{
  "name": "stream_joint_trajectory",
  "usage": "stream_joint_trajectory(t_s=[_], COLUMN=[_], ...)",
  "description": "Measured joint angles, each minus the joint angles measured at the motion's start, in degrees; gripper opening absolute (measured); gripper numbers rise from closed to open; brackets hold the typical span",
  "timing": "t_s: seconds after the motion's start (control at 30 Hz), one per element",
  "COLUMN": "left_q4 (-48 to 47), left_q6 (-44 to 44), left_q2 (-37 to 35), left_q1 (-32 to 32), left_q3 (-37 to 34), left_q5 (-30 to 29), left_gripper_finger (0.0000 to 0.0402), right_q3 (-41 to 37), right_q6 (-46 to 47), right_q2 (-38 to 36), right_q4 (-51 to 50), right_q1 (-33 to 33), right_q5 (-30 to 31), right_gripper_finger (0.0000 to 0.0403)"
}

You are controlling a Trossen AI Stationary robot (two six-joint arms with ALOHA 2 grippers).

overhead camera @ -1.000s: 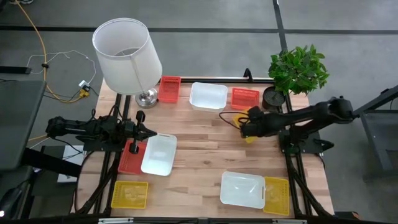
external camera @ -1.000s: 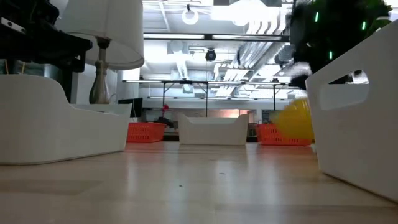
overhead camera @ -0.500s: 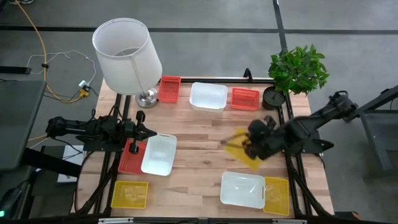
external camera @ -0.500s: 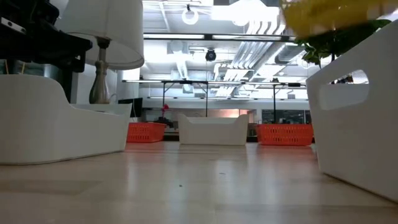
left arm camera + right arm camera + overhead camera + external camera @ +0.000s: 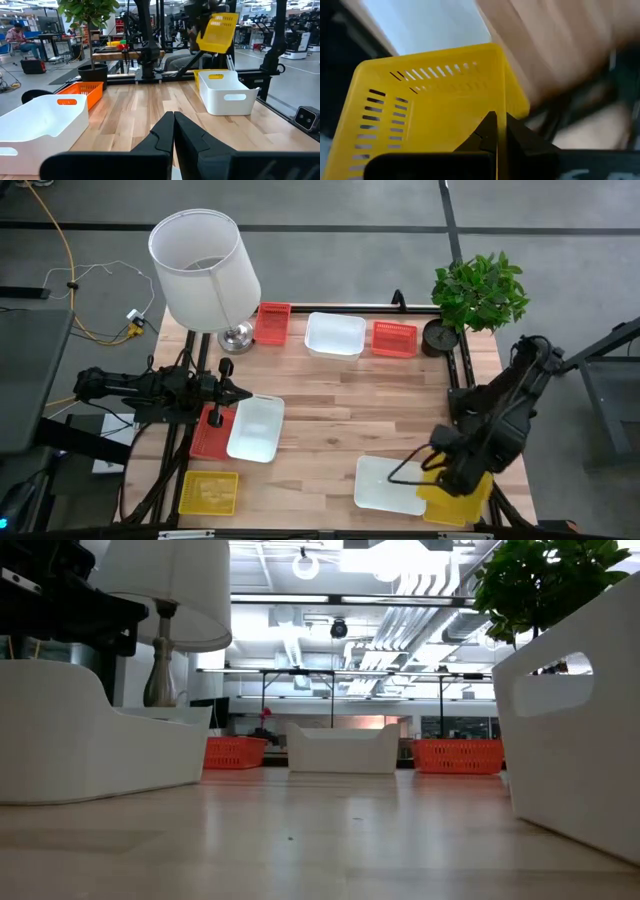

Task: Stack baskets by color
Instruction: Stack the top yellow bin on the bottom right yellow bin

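My right gripper [image 5: 497, 127] is shut on a yellow basket [image 5: 218, 32] and holds it in the air over the table's near right corner. Below it a second yellow basket [image 5: 210, 76] stands beside a white basket [image 5: 385, 485]. At the left edge my left gripper [image 5: 243, 392] is shut on nothing, beside a white basket [image 5: 255, 428] that partly overlaps a red one [image 5: 207, 435]. A third yellow basket [image 5: 210, 492] sits near left. Two red baskets [image 5: 272, 323] [image 5: 394, 338] flank a white one [image 5: 335, 335] at the far edge. My right gripper pinches one side wall of the yellow basket at its rim [image 5: 501, 107], one finger inside and one outside. The fingers point down from above. The basket hangs tilted below them, clear of the table and of the baskets under it.
A lamp with a big white shade [image 5: 205, 270] stands at the far left corner. A potted plant [image 5: 480, 290] stands at the far right. Bare wood [image 5: 330, 405] lies in the table's middle.
My right gripper has carried the yellow basket from the far right of the table toward the near right corner, rising as it went and turning to point down. The basket has left the low view and now hangs over the other yellow basket.
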Motion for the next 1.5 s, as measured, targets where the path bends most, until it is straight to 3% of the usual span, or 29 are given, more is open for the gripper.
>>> stream_joint_trajectory(t_s=[0.17,0.37,0.9,1.5], left_q4=[0.0,0.02,0.01,0.0], left_q6=[0.0,0.0,0.0,0.0], left_q2=[0.0,0.0,0.0,0.0], left_q1=[0.0,-0.01,-0.02,0.0], left_q3=[0.0,0.0,0.0,0.0], left_q5=[0.0,0.0,0.0,0.0], left_gripper_finger=[0.0,0.0,0.0,0.0], right_q3=[0.02,0.02,-0.8,-0.98], right_q6=[14.9,22.86,31.72,35.68], right_q2=[1.54,5.33,16.33,19.57], right_q4=[-2.93,-4.83,-4.82,-4.8], right_q1=[3.14,5.22,8.39,9.84], right_q5=[-0.79,-3.38,-4.27,-3.81], right_gripper_finger=[0.0,0.0,0.0,0.0])
